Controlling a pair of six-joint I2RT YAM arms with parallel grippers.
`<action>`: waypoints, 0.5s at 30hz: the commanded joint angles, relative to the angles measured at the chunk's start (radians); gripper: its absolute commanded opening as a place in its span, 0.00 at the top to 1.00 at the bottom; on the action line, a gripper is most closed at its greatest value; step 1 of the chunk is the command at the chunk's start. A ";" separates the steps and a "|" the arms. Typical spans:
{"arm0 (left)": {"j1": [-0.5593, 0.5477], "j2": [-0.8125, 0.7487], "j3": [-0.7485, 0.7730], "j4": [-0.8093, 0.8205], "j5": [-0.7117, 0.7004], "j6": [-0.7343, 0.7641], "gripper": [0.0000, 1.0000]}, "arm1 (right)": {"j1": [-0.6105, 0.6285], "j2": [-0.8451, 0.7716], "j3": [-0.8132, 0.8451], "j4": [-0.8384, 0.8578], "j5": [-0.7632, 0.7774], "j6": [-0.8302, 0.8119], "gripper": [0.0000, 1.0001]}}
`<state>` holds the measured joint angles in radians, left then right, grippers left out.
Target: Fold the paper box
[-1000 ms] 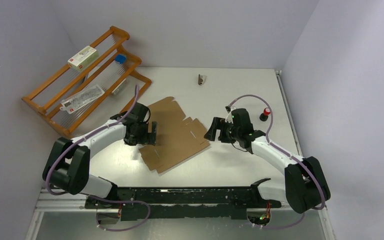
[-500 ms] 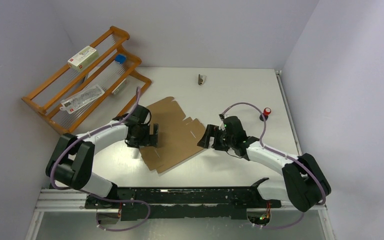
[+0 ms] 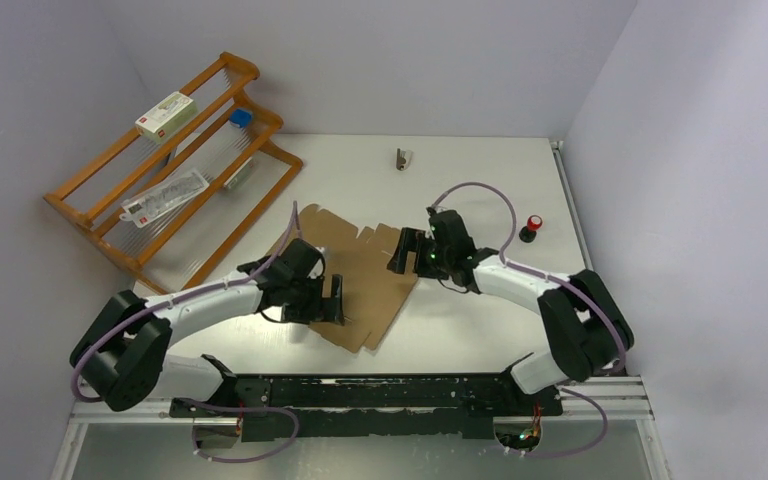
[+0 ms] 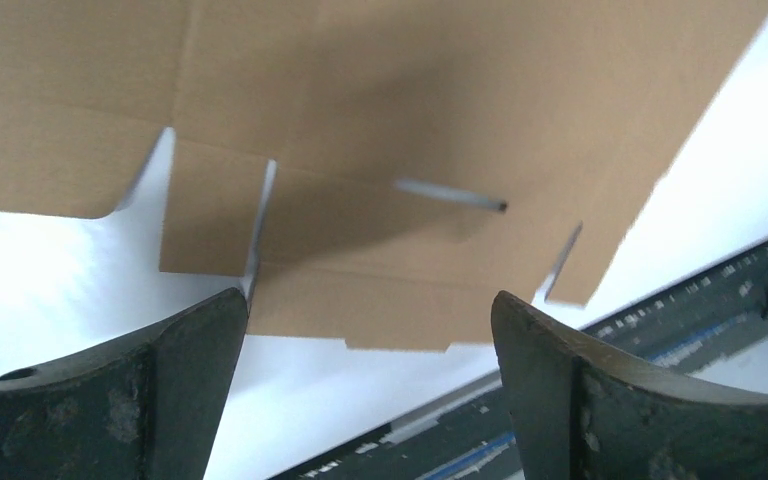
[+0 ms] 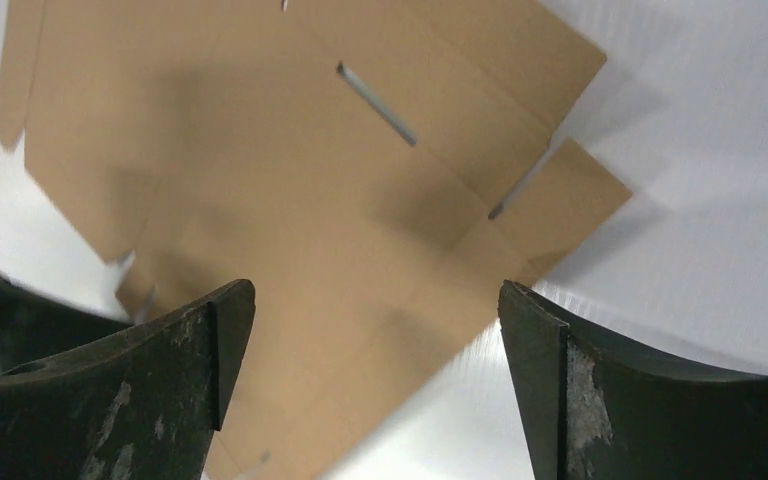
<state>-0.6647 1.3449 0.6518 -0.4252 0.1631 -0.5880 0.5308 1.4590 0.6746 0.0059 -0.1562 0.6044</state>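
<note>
Paper box, a flat brown die-cut cardboard sheet (image 3: 362, 283), lies unfolded on the white table (image 3: 460, 180) under both arms. Left gripper (image 3: 334, 299) and right gripper (image 3: 401, 250) hover over it, jaws wide apart, empty. Judged light, thin and springy at the creases; best taken by an edge flap.

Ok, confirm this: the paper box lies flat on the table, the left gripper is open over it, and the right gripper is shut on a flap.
Wrong on one point: the right gripper is open too, holding nothing, as the right wrist view shows. The paper box does lie flat on the table, the left gripper open over it.
</note>
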 commanded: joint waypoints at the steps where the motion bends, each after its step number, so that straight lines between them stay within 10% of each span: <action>1: -0.089 -0.028 -0.051 0.083 0.089 -0.139 0.02 | -0.021 0.093 0.113 -0.003 0.049 -0.085 0.03; 15: -0.111 -0.094 0.239 -0.316 -0.200 0.033 0.02 | -0.057 0.066 0.165 -0.114 0.084 -0.143 0.00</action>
<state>-0.8070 1.2835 0.7860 -0.5594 0.1108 -0.6582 0.4797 1.6066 0.9089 -0.0734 -0.0883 0.4629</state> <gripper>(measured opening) 0.977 0.997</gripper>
